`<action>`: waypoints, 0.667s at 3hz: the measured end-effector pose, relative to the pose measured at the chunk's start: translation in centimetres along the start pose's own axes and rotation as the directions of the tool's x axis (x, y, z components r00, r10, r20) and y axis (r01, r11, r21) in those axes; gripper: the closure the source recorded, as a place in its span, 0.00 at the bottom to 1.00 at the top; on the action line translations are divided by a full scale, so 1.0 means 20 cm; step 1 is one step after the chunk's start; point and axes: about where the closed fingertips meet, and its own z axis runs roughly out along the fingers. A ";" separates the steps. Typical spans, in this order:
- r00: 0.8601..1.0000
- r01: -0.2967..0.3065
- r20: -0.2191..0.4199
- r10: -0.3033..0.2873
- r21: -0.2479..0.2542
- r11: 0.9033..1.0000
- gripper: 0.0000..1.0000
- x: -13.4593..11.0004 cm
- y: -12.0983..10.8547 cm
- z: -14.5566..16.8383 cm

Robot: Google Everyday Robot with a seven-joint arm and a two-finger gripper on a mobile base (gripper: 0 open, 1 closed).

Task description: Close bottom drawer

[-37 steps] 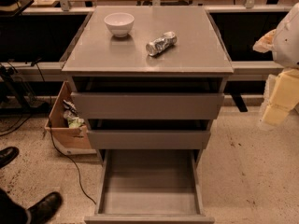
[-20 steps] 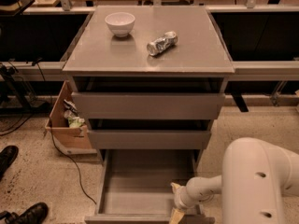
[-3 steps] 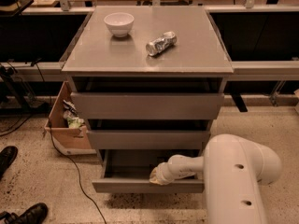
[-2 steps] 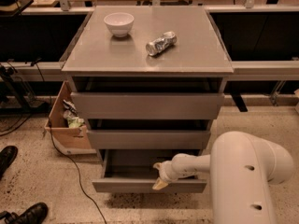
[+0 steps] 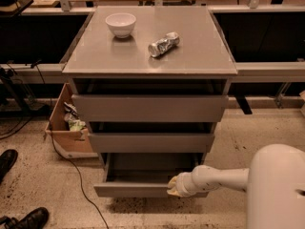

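The bottom drawer [image 5: 133, 190] is a matte grey handleless drawer at the foot of the grey cabinet [image 5: 150, 56]. It stands pulled out a short way, with a strip of its tray showing behind the front panel. My gripper [image 5: 173, 187] is at the end of a white arm reaching in from the lower right. It is drawing away from the right part of the drawer's front panel at its top edge. The two drawers above sit slightly out as well.
A white bowl [image 5: 120, 24] and a crushed silver can [image 5: 163, 44] lie on the cabinet top. A cardboard box [image 5: 66, 128] with rubbish stands on the floor at the left. Black shoes [image 5: 24, 218] and a cable are at the lower left. My white arm housing [image 5: 276, 190] fills the lower right.
The bottom drawer was fully pulled out earlier and now stands much further in. My gripper has backed away from its front panel over the last second, moving to the right.
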 end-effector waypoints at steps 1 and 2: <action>0.999 -0.035 0.039 0.034 0.004 0.999 1.00 0.15 0.15 -0.04; 0.998 -0.042 0.047 0.042 -0.010 0.999 1.00 0.16 0.15 -0.02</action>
